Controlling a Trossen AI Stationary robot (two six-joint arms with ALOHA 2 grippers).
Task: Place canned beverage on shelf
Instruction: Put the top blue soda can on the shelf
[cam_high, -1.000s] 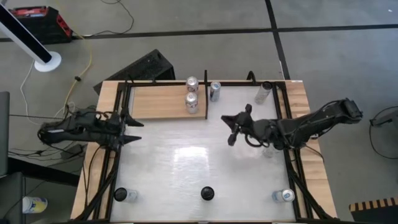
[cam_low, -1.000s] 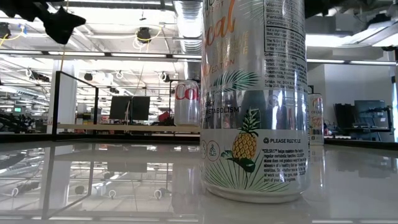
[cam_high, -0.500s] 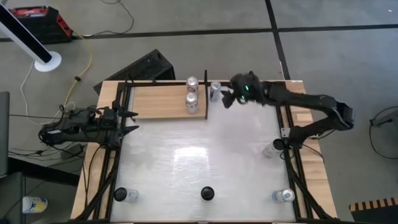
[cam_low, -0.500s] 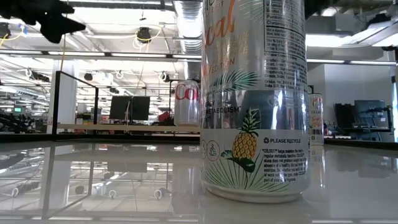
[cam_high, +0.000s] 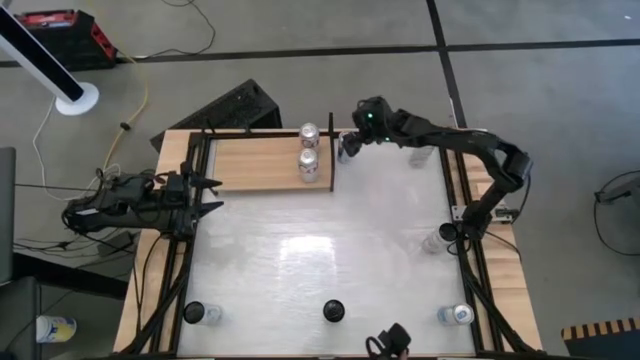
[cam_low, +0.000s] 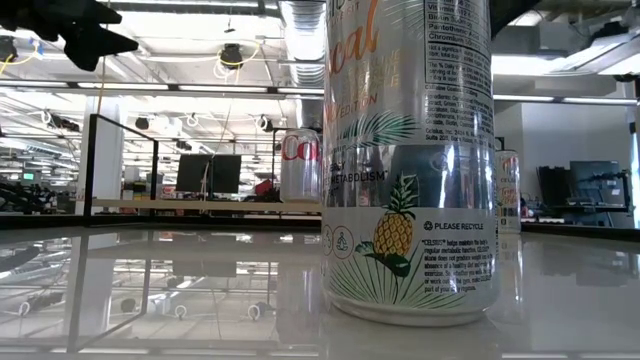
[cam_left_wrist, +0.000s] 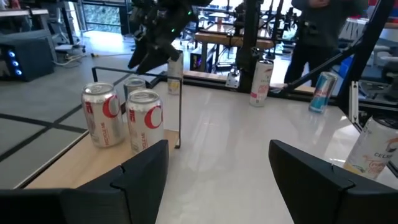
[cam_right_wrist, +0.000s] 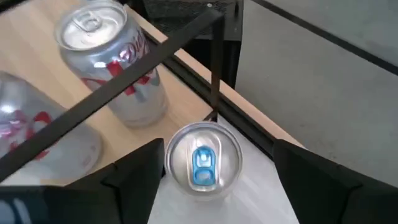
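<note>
Two red-and-silver cans (cam_high: 308, 153) are seen standing close together on the shelf (cam_high: 255, 162), near its right rail at the far left of the worktop (cam_high: 320, 250). At the worktop's left edge the left tool (cam_high: 205, 192) is held level beside the shelf, its fingers spread wide and nothing between them. Just right of the shelf's black rail a blue-tabbed can (cam_right_wrist: 203, 161) stands upright on the white surface, still off the wood. The right tool (cam_high: 352, 140) is poised directly over this can, fingers (cam_right_wrist: 134, 177) parted to either side of it; no contact with it can be made out. Other cans are left around the worktop: a tall one (cam_high: 422, 149) at the far right, one (cam_high: 433, 240) by the right rail, and three along the near edge, the pineapple-printed one (cam_low: 408, 160) filling the low view.
</note>
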